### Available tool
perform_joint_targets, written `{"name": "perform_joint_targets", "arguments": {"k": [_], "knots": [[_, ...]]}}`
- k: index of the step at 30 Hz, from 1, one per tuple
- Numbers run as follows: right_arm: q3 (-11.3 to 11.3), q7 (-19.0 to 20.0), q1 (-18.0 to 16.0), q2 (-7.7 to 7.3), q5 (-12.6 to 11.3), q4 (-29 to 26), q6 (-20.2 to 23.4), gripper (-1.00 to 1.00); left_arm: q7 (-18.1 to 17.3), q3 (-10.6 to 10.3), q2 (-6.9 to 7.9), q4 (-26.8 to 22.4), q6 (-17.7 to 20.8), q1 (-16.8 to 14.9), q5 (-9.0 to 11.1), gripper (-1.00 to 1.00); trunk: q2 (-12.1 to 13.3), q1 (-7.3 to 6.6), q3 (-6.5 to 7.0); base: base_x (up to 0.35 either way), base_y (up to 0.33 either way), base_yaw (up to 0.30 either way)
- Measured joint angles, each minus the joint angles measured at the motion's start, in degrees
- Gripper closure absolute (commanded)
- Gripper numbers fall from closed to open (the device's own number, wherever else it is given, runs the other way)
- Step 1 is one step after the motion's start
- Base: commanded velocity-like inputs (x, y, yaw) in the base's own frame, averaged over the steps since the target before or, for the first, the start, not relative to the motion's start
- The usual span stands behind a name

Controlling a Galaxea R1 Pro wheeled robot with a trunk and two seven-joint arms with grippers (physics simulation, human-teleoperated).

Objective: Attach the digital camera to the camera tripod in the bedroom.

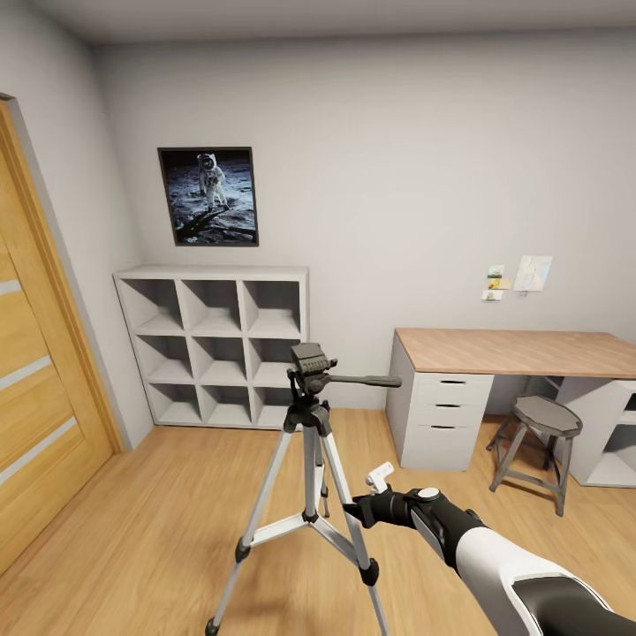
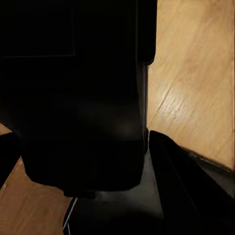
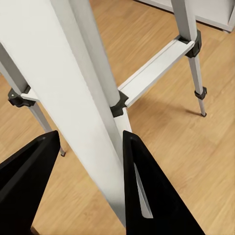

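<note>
Currently my right hand (image 3: 88,186) sits around one silver leg of the tripod (image 1: 309,424), fingers (image 3: 156,196) apart on either side of the tube; I cannot confirm from the right wrist view that the pads touch it. From the head camera, the tripod stands on the wood floor (image 1: 132,530) in the bedroom, between the white shelf (image 1: 216,344) and the surface (image 1: 521,352), legs spread, black head up, pan handle pointing toward the surface.

My left hand (image 2: 78,166) has a large black body between its fingers, filling most of that view. I judge this to be the camera (image 2: 73,98), apparently clamped, though the contact is too dark to verify.

Handling notes, as judgement:
- Tripod: light, rigid, top-heavy. The smooth metal leg is likely slippery; hold near a black joint or the brace, not mid-tube. Side force could tip it.
- Camera: compact, stiff, fragile at the lens. Grip the body flanks, base kept free for the head plate.
- Seat the camera straight down; steady the leg during contact.
</note>
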Motion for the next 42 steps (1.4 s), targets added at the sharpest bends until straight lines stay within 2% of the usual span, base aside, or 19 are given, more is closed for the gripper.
{"name": "perform_joint_targets", "arguments": {"k": [1,5,6,9,10,13,14,17,18,24,29,30,33,35,38,39,40,41,42], "knots": [[-0.1,0.0,0.0,0.00,0.1,0.0,0.0,1.00,0.3,0.2,1.75,-4.2,1.5,0.0,0.0,1.00,0.0,0.00,0.00,0.000,0.000,0.000],[-0.1,0.0,0.0,-0.04,0.1,0.0,-0.1,1.00,0.6,0.4,6.53,-15.1,9.2,0.0,0.2,1.00,0.0,0.00,0.00,0.000,0.000,0.000],[-0.1,0.0,0.0,-0.06,0.1,0.0,-0.1,1.00,0.7,0.7,8.95,-20.8,15.0,0.0,0.1,1.00,0.0,0.00,0.00,0.000,0.000,0.000],[-0.3,0.0,0.0,-0.06,0.3,0.0,-0.1,1.00,1.2,2.3,12.50,-30.5,24.5,-0.2,0.1,1.00,0.0,0.00,0.01,0.000,0.000,0.000],[-0.3,0.0,0.0,-0.04,0.3,0.0,-0.1,1.00,1.7,4.2,14.34,-35.7,30.3,-0.4,0.0,1.00,0.0,0.00,0.01,0.000,0.000,0.000],[-0.3,0.0,0.0,-0.02,0.3,0.0,-0.1,1.00,2.5,8.1,16.42,-44.1,38.4,-1.2,0.0,1.00,0.0,0.00,0.01,0.000,0.000,0.000],[-0.2,0.0,0.0,-0.02,0.2,0.0,-0.1,1.00,3.0,10.6,17.21,-47.7,43.0,-2.7,-0.3,1.00,0.0,0.00,0.01,0.000,0.000,0.000],[-0.2,0.0,0.0,-0.01,0.3,0.0,-0.1,1.00,3.3,13.6,17.84,-53.0,48.9,-6.9,0.2,1.00,0.0,0.00,0.01,0.000,0.000,0.000],[-0.2,0.0,0.0,-0.01,0.3,0.0,-0.1,1.00,3.4,14.7,17.97,-54.6,52.4,-9.9,0.2,1.00,0.0,0.00,0.02,0.000,0.000,0.000],[-0.2,-0.1,0.0,-0.01,0.2,0.0,-0.1,1.00,3.6,16.4,17.06,-54.3,58.6,-24.1,0.6,1.00,0.0,0.00,0.01,0.000,0.000,0.000],[-0.2,0.0,0.0,-0.01,0.2,0.0,0.0,1.00,3.7,16.6,15.10,-47.7,59.8,-36.4,0.6,1.00,0.0,0.00,0.01,0.000,0.000,0.000],[-0.1,0.0,0.0,-0.01,0.1,0.0,0.0,1.00,3.8,16.6,14.32,-45.2,60.0,-40.2,0.5,1.00,0.0,0.01,0.01,0.000,0.000,0.000],[-0.2,0.0,0.0,-0.01,0.2,0.0,-0.1,1.00,4.0,16.7,12.94,-42.5,60.2,-46.6,0.7,1.00,0.0,0.00,0.01,0.000,0.000,0.000],[-0.2,0.0,0.0,0.03,0.2,0.0,0.0,1.00,4.4,16.7,11.30,-40.2,60.3,-52.7,1.2,1.00,0.0,-0.01,0.01,0.000,0.000,0.000],[-0.1,0.0,0.0,0.05,0.1,0.0,0.0,1.00,4.9,16.7,9.20,-38.2,60.4,-58.0,0.9,1.00,0.0,0.00,0.01,0.000,0.000,0.000],[-0.1,0.0,0.0,0.03,0.1,0.0,0.0,1.00,5.3,16.7,7.54,-36.6,60.5,-61.1,0.6,1.00,0.0,0.01,0.01,0.000,0.000,0.000],[-0.2,0.0,0.0,0.02,0.2,0.0,-0.1,1.00,5.5,16.7,6.51,-35.8,60.4,-62.9,1.7,1.00,0.0,-0.01,0.01,0.000,0.000,0.000],[-0.1,0.0,0.0,0.01,0.1,0.0,0.0,1.00,5.8,16.7,5.52,-34.9,60.6,-64.4,0.6,1.00,0.0,0.00,0.01,0.000,0.000,0.000],[-0.2,0.0,0.0,0.00,0.2,0.0,0.0,1.00,6.0,16.6,4.49,-34.1,60.5,-65.8,1.0,1.00,0.0,0.00,0.00,0.000,0.000,0.000]]}}
